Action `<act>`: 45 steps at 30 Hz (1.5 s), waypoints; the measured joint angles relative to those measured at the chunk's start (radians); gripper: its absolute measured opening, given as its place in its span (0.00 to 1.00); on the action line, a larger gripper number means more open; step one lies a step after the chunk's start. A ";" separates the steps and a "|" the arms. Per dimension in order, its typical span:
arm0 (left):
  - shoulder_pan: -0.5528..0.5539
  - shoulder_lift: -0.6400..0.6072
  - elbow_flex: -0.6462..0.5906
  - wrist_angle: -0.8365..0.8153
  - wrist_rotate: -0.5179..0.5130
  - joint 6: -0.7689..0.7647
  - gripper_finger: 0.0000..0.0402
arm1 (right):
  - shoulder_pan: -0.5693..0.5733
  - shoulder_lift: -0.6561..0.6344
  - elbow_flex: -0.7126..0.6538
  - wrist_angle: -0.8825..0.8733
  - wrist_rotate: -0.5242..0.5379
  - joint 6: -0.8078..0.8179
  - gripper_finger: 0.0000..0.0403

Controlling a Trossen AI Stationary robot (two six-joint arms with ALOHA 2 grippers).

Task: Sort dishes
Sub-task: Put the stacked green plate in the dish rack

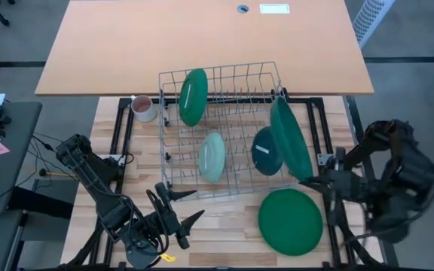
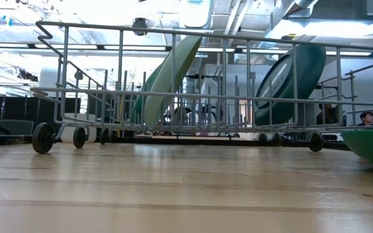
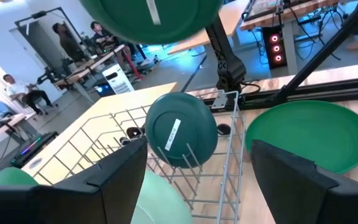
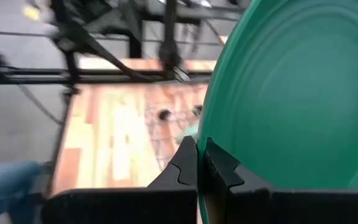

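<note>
My right fingers [image 1: 307, 181] pinch a large green plate [image 1: 290, 139] over the rack [image 1: 221, 128]. My left fingers [image 1: 178, 214] hang open beside the rack.

three plates [image 1: 211, 156] in rack [image 1: 173, 120], mug [image 1: 142, 108] left

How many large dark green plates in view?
3: one upright at the rack's back left, one held by the right gripper over the rack's right side, one flat on the table.
</note>
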 joint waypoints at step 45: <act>-0.138 0.001 0.000 0.004 -0.266 0.034 0.69 | -0.382 -0.270 -0.651 1.856 -1.592 -1.068 0.01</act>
